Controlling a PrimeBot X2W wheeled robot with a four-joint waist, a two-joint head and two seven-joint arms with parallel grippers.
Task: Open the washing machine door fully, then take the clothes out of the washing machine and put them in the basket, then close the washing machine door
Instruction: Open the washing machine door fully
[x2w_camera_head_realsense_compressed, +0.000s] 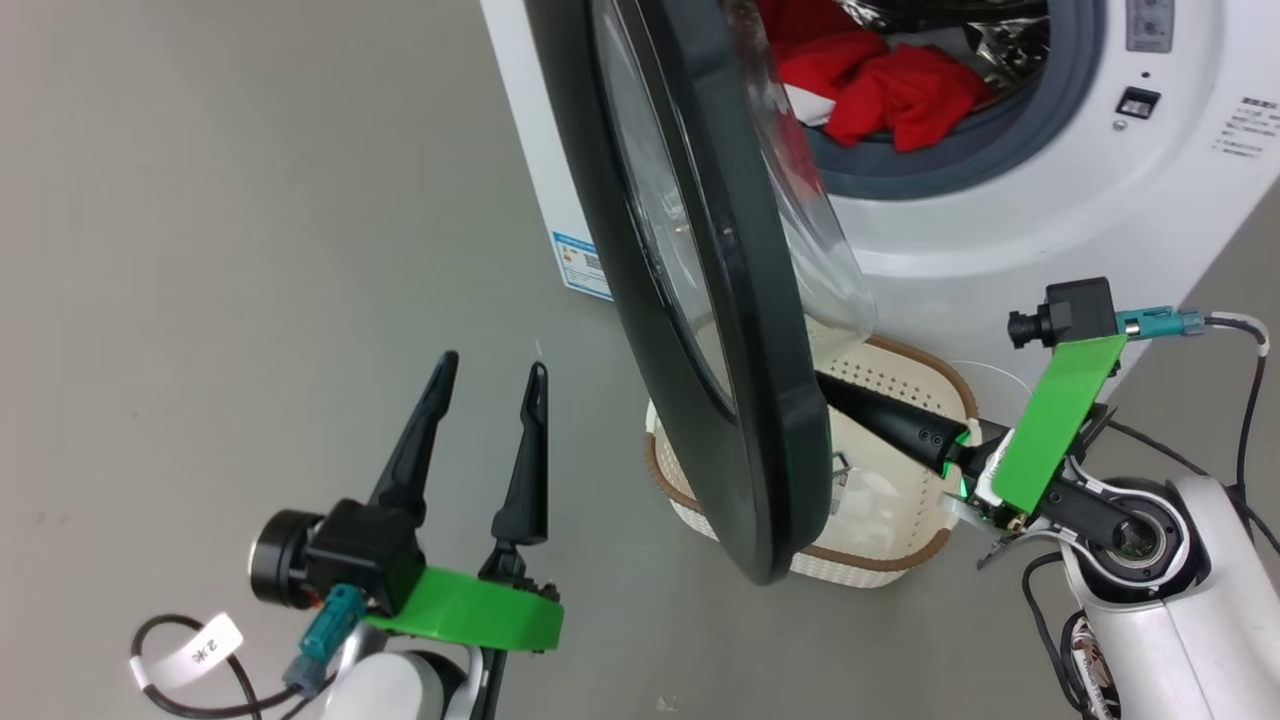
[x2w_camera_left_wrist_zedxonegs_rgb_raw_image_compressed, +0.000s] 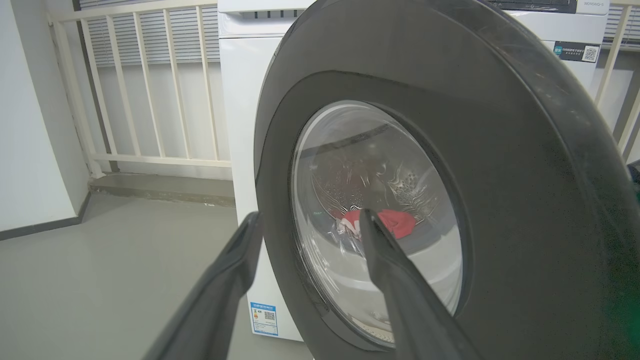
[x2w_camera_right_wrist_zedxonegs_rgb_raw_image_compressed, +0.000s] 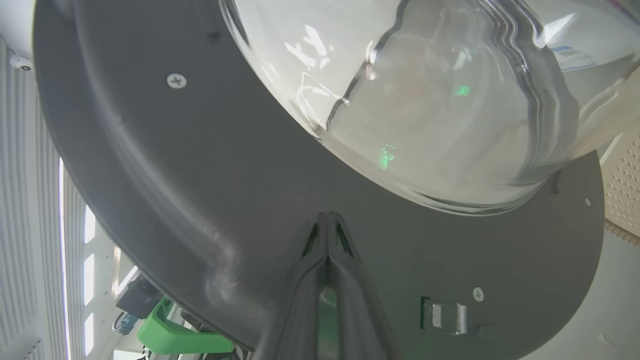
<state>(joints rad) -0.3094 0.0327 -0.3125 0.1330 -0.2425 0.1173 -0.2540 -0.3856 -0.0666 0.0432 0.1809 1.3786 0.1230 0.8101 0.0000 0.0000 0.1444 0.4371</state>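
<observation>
R arm is reaching in from lower right of head view, wrist over the basket (x2w_camera_head_realsense_compressed: 905, 545), fingers pointing at the inner side of the door (x2w_camera_head_realsense_compressed: 700, 300). R gripper (x2w_camera_right_wrist_zedxonegs_rgb_raw_image_compressed: 327, 217) is squeezed closed w/ nothing between the fingers, tips sitting on the door's black inner face just under the glass bulge; looks like contact. L arm is resting low at lower left, fingers pointing up the view. L gripper (x2w_camera_head_realsense_compressed: 494, 363) is spread wide, holding nothing, hanging on the door's outer side and apart from it.

Grey floor (x2w_camera_head_realsense_compressed: 200, 250) is running under everything. Pale railing (x2w_camera_left_wrist_zedxonegs_rgb_raw_image_compressed: 150, 75) and white wall (x2w_camera_left_wrist_zedxonegs_rgb_raw_image_compressed: 30, 125) are showing beside the washer (x2w_camera_head_realsense_compressed: 1000, 220). Washer is standing on the floor, blue label (x2w_camera_head_realsense_compressed: 582, 265) low on its side. Door is standing part open, edge-on to the head cam, lower rim hanging over the basket. Basket is sitting on the floor just in front of the washer. Red clothes (x2w_camera_head_realsense_compressed: 880, 90) are lying in the drum, spilling onto the grey ring.
</observation>
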